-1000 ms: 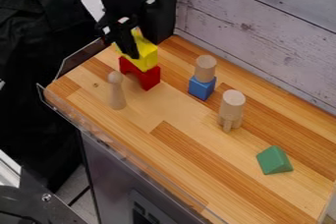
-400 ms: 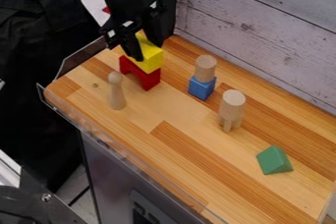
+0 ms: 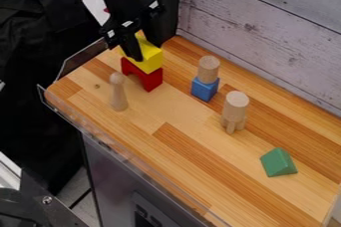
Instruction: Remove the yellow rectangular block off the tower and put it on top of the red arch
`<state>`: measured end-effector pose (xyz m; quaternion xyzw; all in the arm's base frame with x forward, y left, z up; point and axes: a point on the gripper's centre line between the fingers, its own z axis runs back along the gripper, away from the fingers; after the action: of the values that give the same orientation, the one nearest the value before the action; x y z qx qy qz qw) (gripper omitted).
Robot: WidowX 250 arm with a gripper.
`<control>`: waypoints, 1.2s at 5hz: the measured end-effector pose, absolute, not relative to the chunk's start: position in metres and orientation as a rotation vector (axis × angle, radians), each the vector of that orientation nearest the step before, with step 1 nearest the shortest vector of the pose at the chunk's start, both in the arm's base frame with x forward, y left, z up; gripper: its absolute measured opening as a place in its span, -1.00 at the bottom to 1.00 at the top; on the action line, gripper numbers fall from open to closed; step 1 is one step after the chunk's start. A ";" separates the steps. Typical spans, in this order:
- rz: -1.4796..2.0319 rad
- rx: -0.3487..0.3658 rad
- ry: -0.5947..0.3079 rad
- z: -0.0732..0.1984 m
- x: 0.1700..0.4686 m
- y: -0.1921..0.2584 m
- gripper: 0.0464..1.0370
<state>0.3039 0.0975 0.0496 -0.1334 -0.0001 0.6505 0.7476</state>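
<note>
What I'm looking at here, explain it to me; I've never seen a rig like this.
The black machine is a robot arm; its two-finger gripper is at the yellow rectangular block, which sits on the red arch block. The gripper grips the yellow block.

A fixed camera looks down at a slant on the striped wooden tabletop.

Also standing there are a slim, round-headed wooden peg, a blue block topped by a short wooden cylinder, and a thicker wooden cylinder on a pale legged piece. Nearest the camera lies a green triangular block.
</note>
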 end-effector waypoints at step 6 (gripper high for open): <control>0.630 0.053 0.206 0.107 0.248 -0.027 0.93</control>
<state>0.2484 -0.0272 0.1068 0.0261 0.1012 0.3092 0.9452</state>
